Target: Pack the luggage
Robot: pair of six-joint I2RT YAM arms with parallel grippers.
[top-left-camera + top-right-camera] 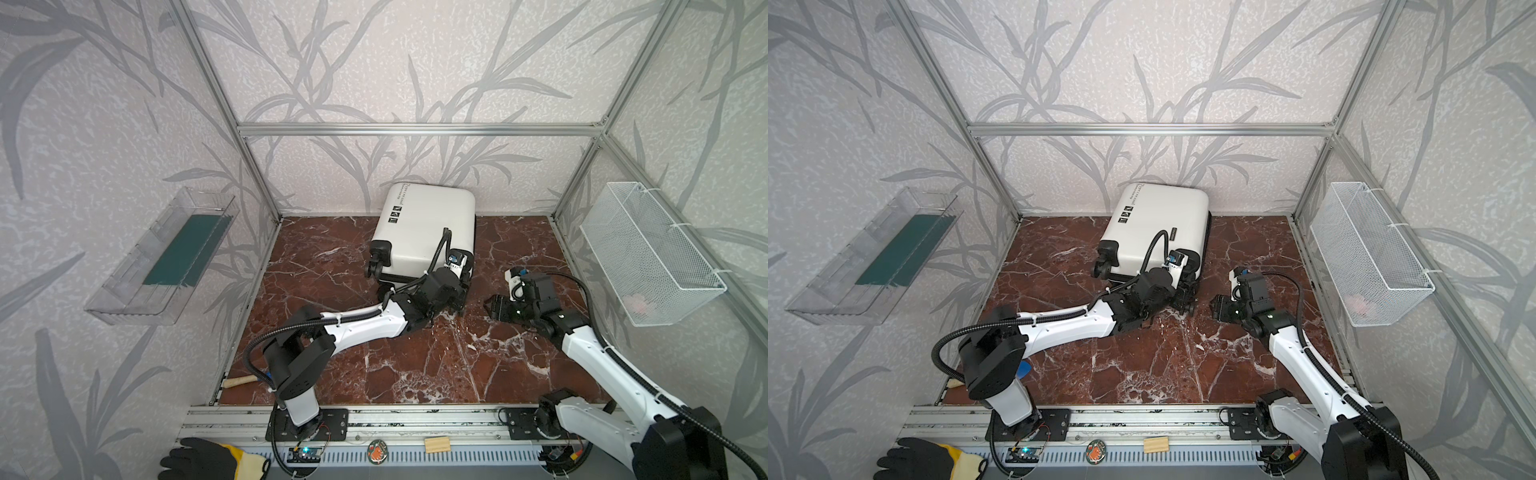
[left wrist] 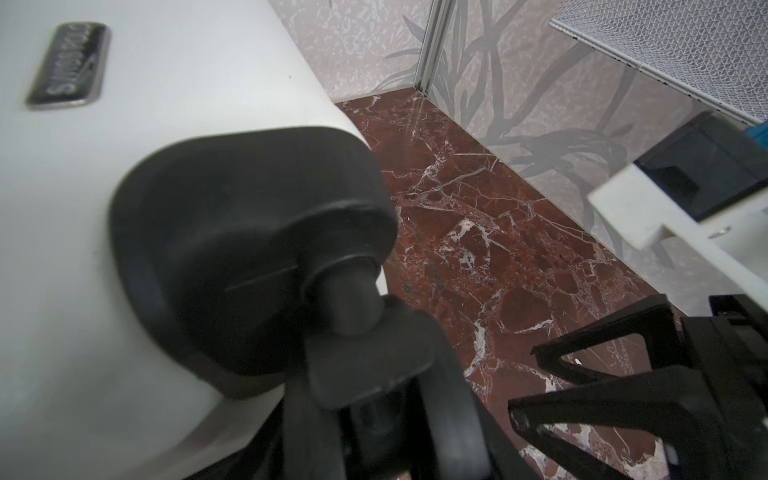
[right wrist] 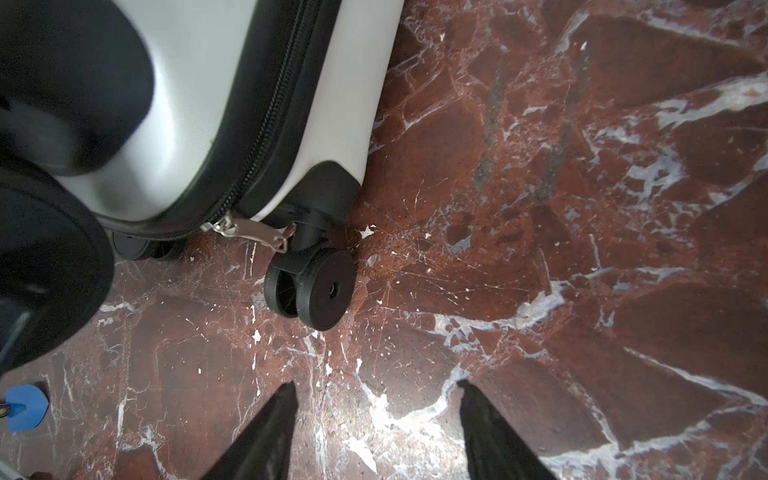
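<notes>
Smooth white hard-shell luggage [image 1: 424, 232] lies flat at the back of the veined red marble desk [image 1: 415, 365]. Left gripper [image 1: 457, 301] is at its blurred black caster [image 2: 257, 257]; one finger is hidden, so I cannot tell its grip. Right gripper [image 3: 377, 384] is partly open and empty.

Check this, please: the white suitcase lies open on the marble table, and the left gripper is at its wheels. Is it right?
No: the luggage lies closed, not open, as both top views show. The left gripper is at its wheels.
</notes>
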